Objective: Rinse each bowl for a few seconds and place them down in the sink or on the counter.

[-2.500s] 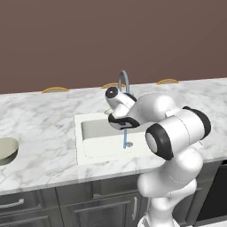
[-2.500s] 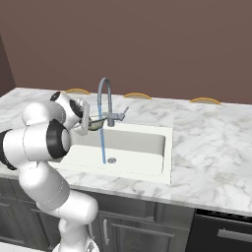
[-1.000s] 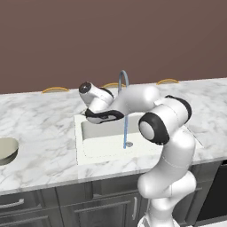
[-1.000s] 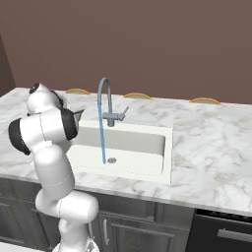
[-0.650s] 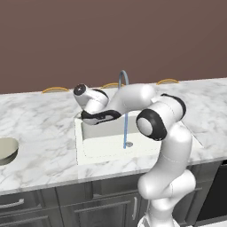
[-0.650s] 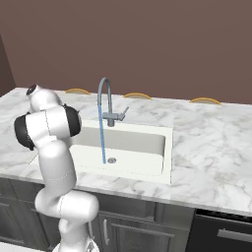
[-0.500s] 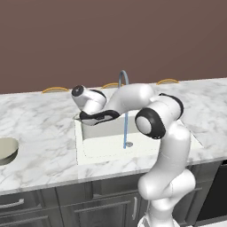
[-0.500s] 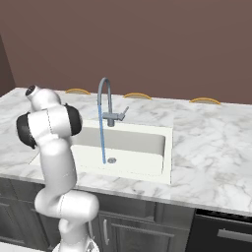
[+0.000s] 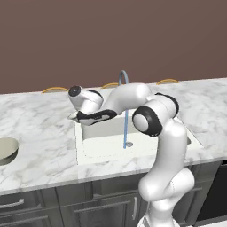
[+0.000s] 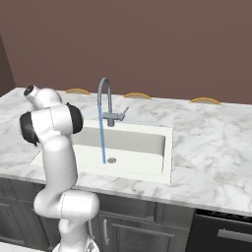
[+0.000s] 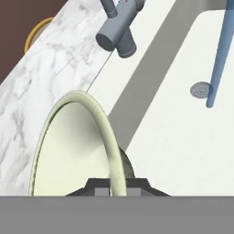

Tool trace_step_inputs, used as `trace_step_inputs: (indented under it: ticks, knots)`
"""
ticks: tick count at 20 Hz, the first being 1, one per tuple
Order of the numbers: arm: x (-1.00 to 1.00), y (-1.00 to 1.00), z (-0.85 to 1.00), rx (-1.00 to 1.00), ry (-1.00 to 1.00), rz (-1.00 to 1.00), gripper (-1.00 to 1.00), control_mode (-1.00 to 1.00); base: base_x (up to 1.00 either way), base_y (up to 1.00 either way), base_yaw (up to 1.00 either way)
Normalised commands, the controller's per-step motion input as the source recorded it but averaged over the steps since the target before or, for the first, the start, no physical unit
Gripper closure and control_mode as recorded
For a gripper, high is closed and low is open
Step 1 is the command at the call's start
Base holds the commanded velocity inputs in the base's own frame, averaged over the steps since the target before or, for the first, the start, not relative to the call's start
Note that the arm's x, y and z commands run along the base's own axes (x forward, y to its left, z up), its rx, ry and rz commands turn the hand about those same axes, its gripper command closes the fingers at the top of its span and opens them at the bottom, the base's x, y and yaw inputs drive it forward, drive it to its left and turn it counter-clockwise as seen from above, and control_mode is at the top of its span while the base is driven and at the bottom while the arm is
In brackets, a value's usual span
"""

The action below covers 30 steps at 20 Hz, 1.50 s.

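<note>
Cream bowl carried out of the stream, toward the counter

Clamped tight on the rim of the cream bowl, gripper with the bowl right against the fingers, hollow side open beside them. Just beyond the bowl, the sink edge and the marble counter; farther out, the faucet base, then the drain and the running water, now well apart from the hand. Swung away from under the spout since a couple of seconds back, when the bowl sat in the stream; rinse of this one likely over, setting down next. Far off past the hand, the grey bowl on the counter, unmoved and probably unrinsed
</note>
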Motion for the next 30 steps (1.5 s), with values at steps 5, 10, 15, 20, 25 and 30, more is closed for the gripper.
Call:
trace_step_inputs:
  ticks: [5, 10, 15, 20, 25, 30]
  knots:
    - [0.09, 0.34, -0.26, 0.09, -0.04, -0.02, 1.00, -1.00, 0.00, 0.00, 0.00]
    - [0.09, 0.34, -0.25, 0.09, -0.03, -0.01, 1.00, -1.00, 0.00, 0.00, 0.00]
    - [0.09, 0.30, -0.15, 0.07, -0.05, 0.00, 1.00, -1.00, 0.00, 0.00, 0.00]
    - [0.18, 0.30, -0.17, 0.08, -0.02, -0.01, 1.00, -1.00, 0.00, 0.00, 0.00]
    - [0.15, 0.35, -0.32, 0.10, 0.00, -0.02, 1.00, -1.00, 0.00, 0.00, 0.00]
    - [0.18, 0.24, -0.29, 0.09, 0.00, -0.02, 1.00, -1.00, 0.00, 0.00, 0.00]
